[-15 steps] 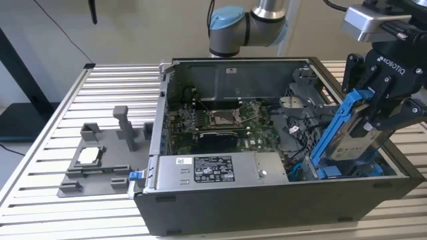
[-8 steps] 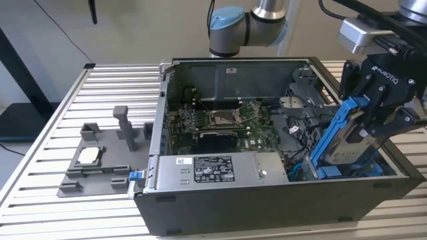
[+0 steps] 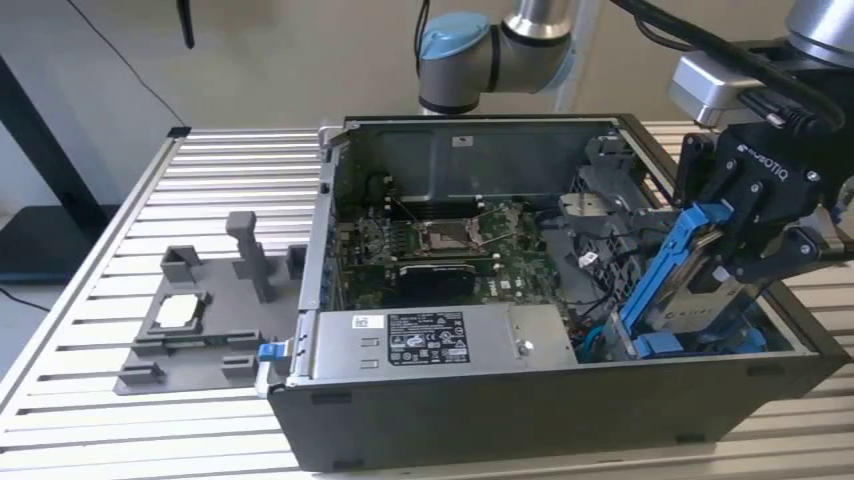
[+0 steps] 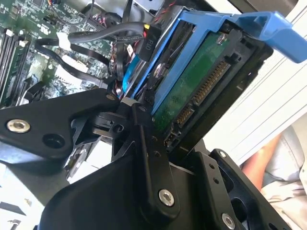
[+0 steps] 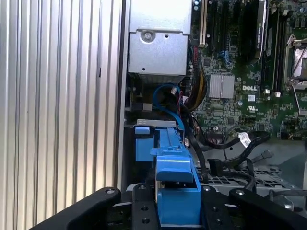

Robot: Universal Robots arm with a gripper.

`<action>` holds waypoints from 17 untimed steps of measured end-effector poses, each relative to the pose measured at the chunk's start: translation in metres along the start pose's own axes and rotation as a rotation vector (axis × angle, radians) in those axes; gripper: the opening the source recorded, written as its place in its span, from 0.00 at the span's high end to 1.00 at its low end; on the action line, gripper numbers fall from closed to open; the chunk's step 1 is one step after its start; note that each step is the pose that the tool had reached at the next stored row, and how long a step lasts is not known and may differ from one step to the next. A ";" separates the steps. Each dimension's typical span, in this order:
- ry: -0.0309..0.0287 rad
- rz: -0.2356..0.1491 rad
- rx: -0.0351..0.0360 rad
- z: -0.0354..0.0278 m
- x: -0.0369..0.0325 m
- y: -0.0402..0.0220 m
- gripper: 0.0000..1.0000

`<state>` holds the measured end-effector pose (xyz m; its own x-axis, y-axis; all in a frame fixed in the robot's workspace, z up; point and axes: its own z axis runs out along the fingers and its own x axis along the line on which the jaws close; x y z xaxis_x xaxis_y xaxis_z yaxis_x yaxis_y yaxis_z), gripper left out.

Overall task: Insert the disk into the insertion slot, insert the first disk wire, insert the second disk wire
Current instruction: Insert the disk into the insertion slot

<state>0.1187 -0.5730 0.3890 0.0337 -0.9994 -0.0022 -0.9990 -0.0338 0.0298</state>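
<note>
1. The disk (image 3: 697, 300) in its blue carrier sits at the case's front corner, on the exterior view's right. It is raised above the slot (image 3: 663, 346), with its lower end down at the slot's mouth.
2. Its long axis is steeply tilted: the lower end points into the case and the upper end leans toward the exterior view's right. In the second wrist view, the connector edge (image 4: 207, 89) faces up toward the wrist and is bare.
3. The gripper (image 3: 755, 252) has its jaws clamped on the disk's upper part.
4. Judged from this, the first step is under way: the disk is not seated.
5. Neither wire is plugged in. The black wires (image 5: 249, 140) lie loose beside the slot, over the motherboard (image 3: 441, 240).
</note>
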 end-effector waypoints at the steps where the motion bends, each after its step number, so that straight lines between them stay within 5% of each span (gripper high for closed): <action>1: 0.0000 0.000 0.0000 0.0000 0.0000 0.0000 0.67; 5: 0.0000 0.000 0.0000 0.0001 0.0000 0.0001 0.60; 7: 0.0001 0.000 0.0000 0.0001 0.0000 0.0000 0.47; 12: 0.0002 0.000 0.0000 0.0001 0.0000 0.0000 0.47; 17: 0.0002 0.000 0.0000 0.0001 0.0000 0.0000 0.68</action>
<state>0.1187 -0.5730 0.3889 0.0337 -0.9994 -0.0020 -0.9990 -0.0337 0.0298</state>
